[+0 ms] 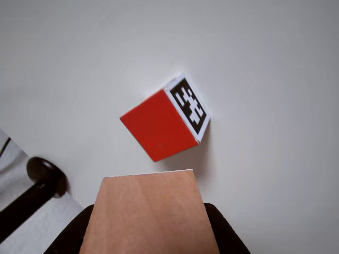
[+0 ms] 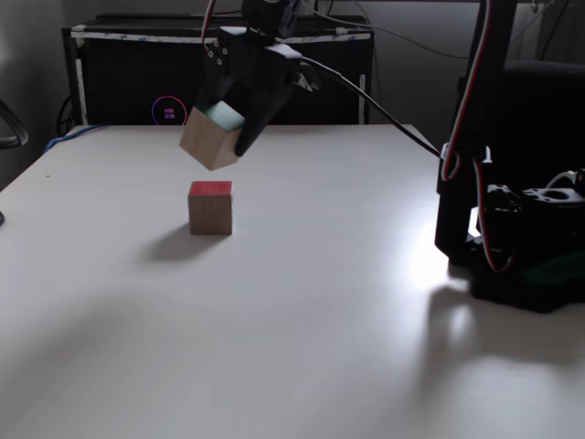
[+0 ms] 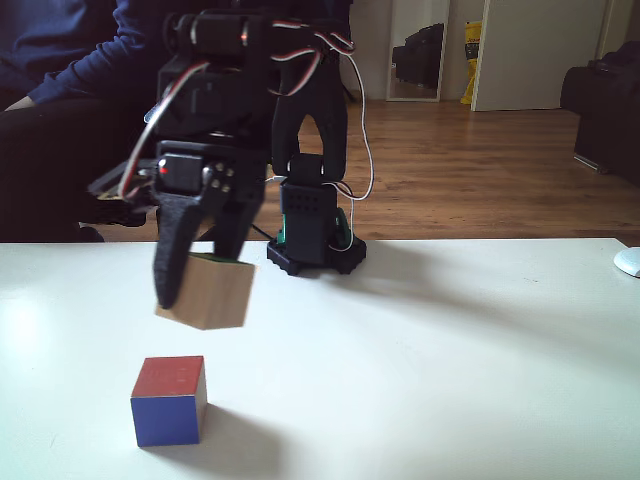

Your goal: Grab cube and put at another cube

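My gripper (image 2: 219, 139) is shut on the cube (image 2: 211, 140), a light-brown wooden block with a green face, and holds it tilted in the air. The other cube (image 2: 210, 208) rests on the white table just below it, with a clear gap between them. In another fixed view the held cube (image 3: 206, 293) hangs slightly right of and above the red-topped, blue-fronted cube (image 3: 168, 400), inside the gripper (image 3: 205, 285). In the other view the wood face (image 1: 148, 211) fills the bottom, and the red cube (image 1: 159, 124) with its black-and-white marker lies just beyond it.
The arm's black base (image 2: 512, 265) stands at the right of the table, also the base (image 3: 310, 235) at the far edge. A person in dark blue sleeves (image 3: 60, 50) sits behind the table. A black cabinet (image 2: 110, 73) lines the back. A white object (image 3: 628, 261) lies at the right edge.
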Controlling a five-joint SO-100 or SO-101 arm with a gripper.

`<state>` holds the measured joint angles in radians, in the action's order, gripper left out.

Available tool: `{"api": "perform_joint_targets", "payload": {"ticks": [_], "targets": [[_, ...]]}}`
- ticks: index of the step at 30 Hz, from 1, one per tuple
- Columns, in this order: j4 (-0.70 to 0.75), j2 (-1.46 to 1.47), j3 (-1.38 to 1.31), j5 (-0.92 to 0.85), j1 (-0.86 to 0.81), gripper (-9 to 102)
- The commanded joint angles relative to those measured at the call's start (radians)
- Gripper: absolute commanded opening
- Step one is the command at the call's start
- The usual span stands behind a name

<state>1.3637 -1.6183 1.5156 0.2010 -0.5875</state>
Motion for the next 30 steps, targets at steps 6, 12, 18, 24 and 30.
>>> {"api": "perform_joint_targets", "payload": {"ticks": [6,12,18,24,30], "targets": [[-0.002,0.094,-0.115,-0.051,-0.069,12],[-0.002,0.181,-0.199,-0.057,-0.087,12],[0.009,0.267,-0.281,-0.044,-0.089,12],[0.029,0.310,-0.310,-0.051,-0.087,12],[0.044,0.311,-0.308,-0.051,-0.083,12]]}}
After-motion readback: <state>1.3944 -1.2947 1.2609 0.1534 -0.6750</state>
